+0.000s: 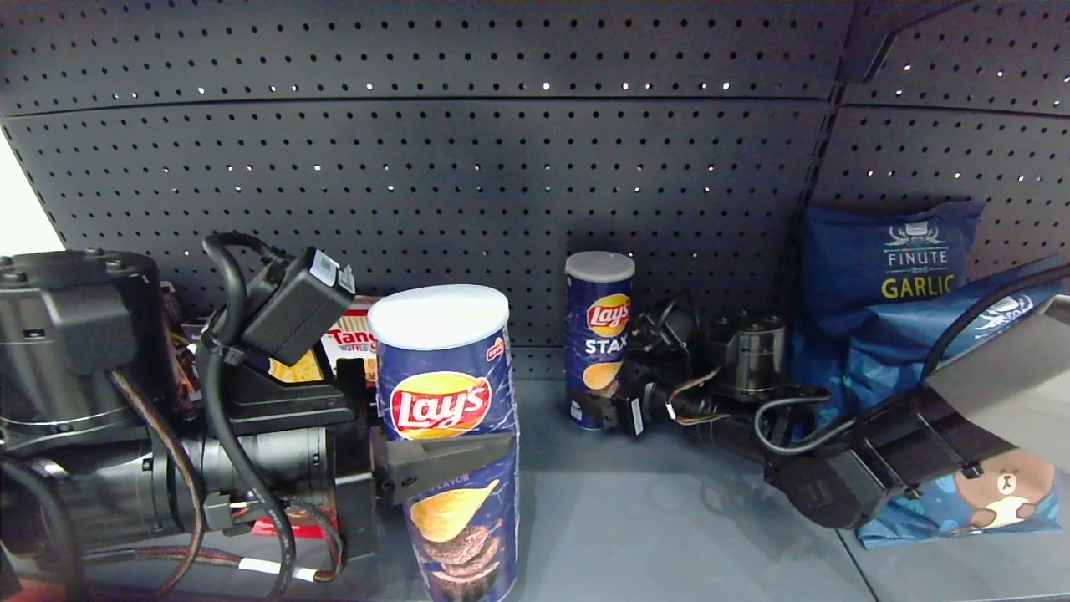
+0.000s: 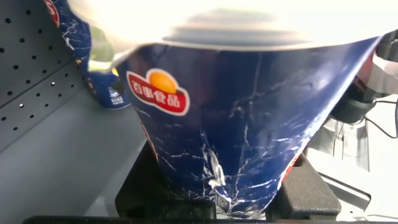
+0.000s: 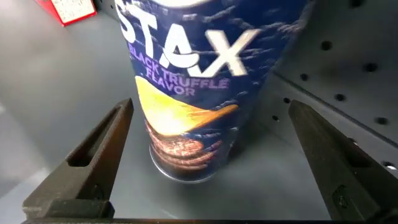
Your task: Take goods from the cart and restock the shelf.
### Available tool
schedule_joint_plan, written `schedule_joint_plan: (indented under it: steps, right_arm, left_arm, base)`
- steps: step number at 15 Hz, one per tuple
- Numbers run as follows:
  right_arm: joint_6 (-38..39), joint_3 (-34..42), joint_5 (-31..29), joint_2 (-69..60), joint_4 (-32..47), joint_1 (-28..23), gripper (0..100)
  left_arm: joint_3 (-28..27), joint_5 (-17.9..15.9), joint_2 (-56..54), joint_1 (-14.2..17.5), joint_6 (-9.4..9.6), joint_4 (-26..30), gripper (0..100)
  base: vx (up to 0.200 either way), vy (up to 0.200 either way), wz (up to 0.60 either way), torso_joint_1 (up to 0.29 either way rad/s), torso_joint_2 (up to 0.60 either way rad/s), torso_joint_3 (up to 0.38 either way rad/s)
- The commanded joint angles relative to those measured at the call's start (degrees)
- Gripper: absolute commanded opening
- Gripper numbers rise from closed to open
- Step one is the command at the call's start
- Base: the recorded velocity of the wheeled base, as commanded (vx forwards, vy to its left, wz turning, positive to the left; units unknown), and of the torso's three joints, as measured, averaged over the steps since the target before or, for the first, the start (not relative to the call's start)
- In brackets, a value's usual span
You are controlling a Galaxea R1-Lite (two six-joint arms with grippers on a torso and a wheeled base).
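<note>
Front can (image 1: 443,393): dark blue chip tube, white lid, upright, at the near edge of the shelf (image 1: 660,527). Left gripper (image 1: 468,456) comes in from the left; jaws pinch the tube around its middle, one dark finger (image 1: 443,464) lying across the printed face. In the left wrist view the tube (image 2: 249,124) sits between the two pads of that gripper (image 2: 224,199). Tube base falls at the picture's lower edge, so possibly resting on the shelf board, cannot confirm.

Rear can (image 1: 598,339): same print, upright on the shelf, close to the pegboard (image 1: 501,167). Right gripper (image 1: 608,410) sits low at its base, coming from the right. In the right wrist view the jaws of this gripper (image 3: 211,112) are spread, one on each side of the can (image 3: 193,106), a gap showing on both sides, no contact.

Other items: red-and-white box (image 1: 355,339) behind the left gripper; blue chip bags (image 1: 886,276) stacked against the pegboard at far right; bear-print bag (image 1: 999,497) lying in front of them under the right arm.
</note>
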Motion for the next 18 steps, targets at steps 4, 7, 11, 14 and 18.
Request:
schedule_joint_plan:
  steps: [4, 7, 11, 14, 18]
  right_arm:
    - [0.1, -3.9, 0.0, 3.9, -0.1, 0.4, 100]
    - [0.7, -4.8, -0.1, 4.8, -0.5, 0.5, 0]
    - [0.7, -4.1, -0.4, 3.9, -0.5, 1.0, 0]
    - [0.5, -1.0, -0.6, -0.5, -0.5, 2.5, 0]
    - [0.7, 2.5, -7.1, -6.4, -0.5, 6.7, 0]
  left_arm:
    - [0.2, 0.0, 0.2, 0.0, 0.0, 0.0, 0]
    - [0.4, 0.0, 0.1, 0.0, 0.0, 0.0, 0]
    - [0.5, 0.0, 0.1, 0.0, 0.0, 0.0, 0]
    - [0.4, 0.0, 0.1, 0.0, 0.0, 0.0, 0]
    - [0.4, 0.0, 0.0, 0.0, 0.0, 0.0, 0]
  base:
    - [0.0, 0.0, 0.0, 0.0, 0.0, 0.0]
    - [0.0, 0.0, 0.0, 0.0, 0.0, 0.0]
    - [0.0, 0.0, 0.0, 0.0, 0.0, 0.0]
    - [0.0, 0.0, 0.0, 0.0, 0.0, 0.0]
    - [0.0, 0.0, 0.0, 0.0, 0.0, 0.0]
